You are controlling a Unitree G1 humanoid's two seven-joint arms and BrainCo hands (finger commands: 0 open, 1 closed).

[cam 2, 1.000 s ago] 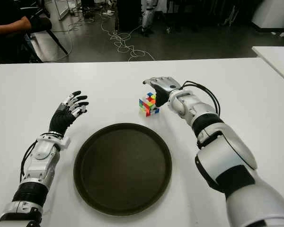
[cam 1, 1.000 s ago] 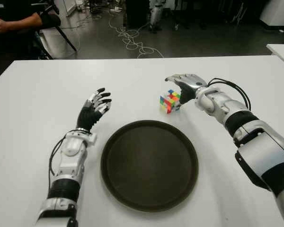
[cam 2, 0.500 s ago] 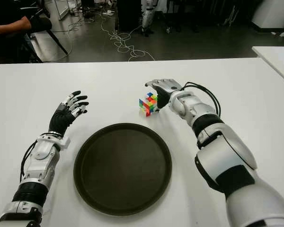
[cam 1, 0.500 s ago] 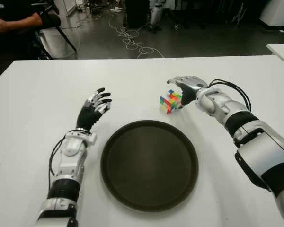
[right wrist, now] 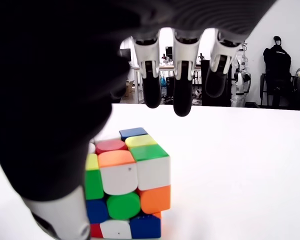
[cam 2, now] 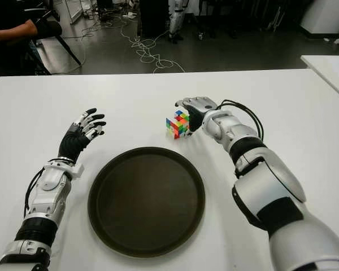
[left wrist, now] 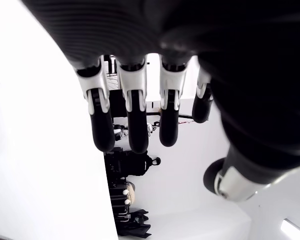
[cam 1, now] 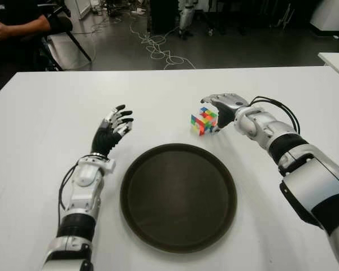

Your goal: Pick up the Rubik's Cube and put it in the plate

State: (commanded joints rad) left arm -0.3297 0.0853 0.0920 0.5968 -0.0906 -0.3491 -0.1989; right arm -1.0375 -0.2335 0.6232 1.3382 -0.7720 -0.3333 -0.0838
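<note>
The Rubik's Cube (cam 1: 203,121) stands on the white table (cam 1: 158,96), just beyond the far right rim of the dark round plate (cam 1: 178,197). My right hand (cam 1: 217,110) is at the cube's right side, its fingers (right wrist: 181,98) stretched out above the cube and its thumb beside it. In the right wrist view the cube (right wrist: 125,185) sits under the palm and the fingers do not close on it. My left hand (cam 1: 114,127) shows to the left of the plate with its fingers spread and nothing in it. The plate holds nothing.
A person's arm (cam 1: 17,23) shows beyond the table's far left corner. Cables (cam 1: 158,48) lie on the floor behind the table. The corner of another white table (cam 1: 336,59) is at the far right.
My right hand has shifted slightly down and toward the cube, its fingers now lower over it. The cube, the plate and my left hand have not moved.
</note>
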